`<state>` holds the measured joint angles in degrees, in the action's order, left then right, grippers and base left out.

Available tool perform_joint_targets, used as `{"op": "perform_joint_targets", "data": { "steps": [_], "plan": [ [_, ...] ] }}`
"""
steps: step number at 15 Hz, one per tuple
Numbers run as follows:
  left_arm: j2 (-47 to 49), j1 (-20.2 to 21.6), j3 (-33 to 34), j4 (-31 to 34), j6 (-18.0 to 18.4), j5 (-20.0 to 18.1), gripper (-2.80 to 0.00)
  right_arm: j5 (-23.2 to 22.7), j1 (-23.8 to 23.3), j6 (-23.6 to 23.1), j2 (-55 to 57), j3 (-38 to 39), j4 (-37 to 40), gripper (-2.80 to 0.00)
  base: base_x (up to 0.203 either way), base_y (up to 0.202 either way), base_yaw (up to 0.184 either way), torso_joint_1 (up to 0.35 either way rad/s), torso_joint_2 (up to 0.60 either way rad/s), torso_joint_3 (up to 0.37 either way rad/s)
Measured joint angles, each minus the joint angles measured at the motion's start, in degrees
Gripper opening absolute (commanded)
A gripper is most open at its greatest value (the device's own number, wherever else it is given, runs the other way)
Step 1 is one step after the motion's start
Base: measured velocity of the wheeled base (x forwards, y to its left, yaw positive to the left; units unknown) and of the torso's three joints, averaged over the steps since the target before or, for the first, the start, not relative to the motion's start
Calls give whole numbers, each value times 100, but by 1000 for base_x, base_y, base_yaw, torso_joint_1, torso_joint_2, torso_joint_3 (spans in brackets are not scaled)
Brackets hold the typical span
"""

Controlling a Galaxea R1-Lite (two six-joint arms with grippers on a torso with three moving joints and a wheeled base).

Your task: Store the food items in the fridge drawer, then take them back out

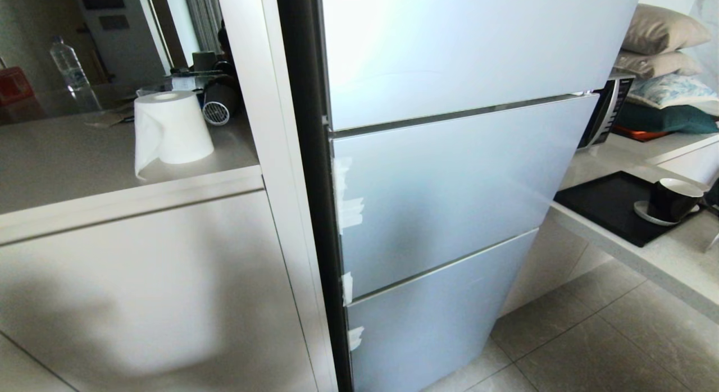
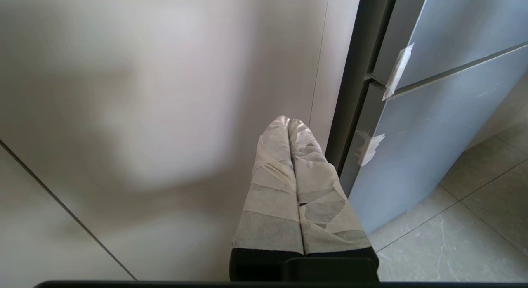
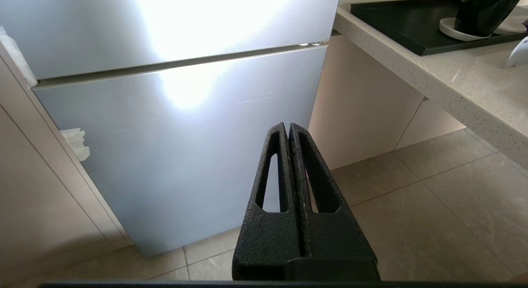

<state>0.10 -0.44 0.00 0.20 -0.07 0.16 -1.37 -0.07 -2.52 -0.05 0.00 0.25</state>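
A silver-blue fridge [image 1: 449,184] stands before me with all its door panels closed, so the fridge drawer is hidden and no food items are in view. Neither arm shows in the head view. My left gripper [image 2: 288,122], its fingers wrapped in pale tape, is shut and empty, hanging low in front of the beige cabinet [image 2: 165,114] beside the fridge's edge. My right gripper [image 3: 287,126], black, is shut and empty, hanging in front of the fridge's lowest panel [image 3: 185,147] above the tiled floor.
A counter [image 1: 112,150] left of the fridge carries a paper roll [image 1: 171,128] and a water bottle [image 1: 70,72]. To the right, a counter [image 1: 663,251] holds a black tray [image 1: 606,204] with a dark cup [image 1: 674,198]; a microwave [image 1: 606,108] and pillows stand behind. Tape scraps [image 1: 349,212] stick on the fridge's edge.
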Motion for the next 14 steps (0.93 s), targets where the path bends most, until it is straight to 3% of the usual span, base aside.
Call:
{"op": "perform_joint_targets", "data": {
  "steps": [14],
  "plan": [
    [0,0,0,-2,0,0,-280,-1,-2,1,-6,0,5,-280,0,0,0,0,0,0]
  ]
}}
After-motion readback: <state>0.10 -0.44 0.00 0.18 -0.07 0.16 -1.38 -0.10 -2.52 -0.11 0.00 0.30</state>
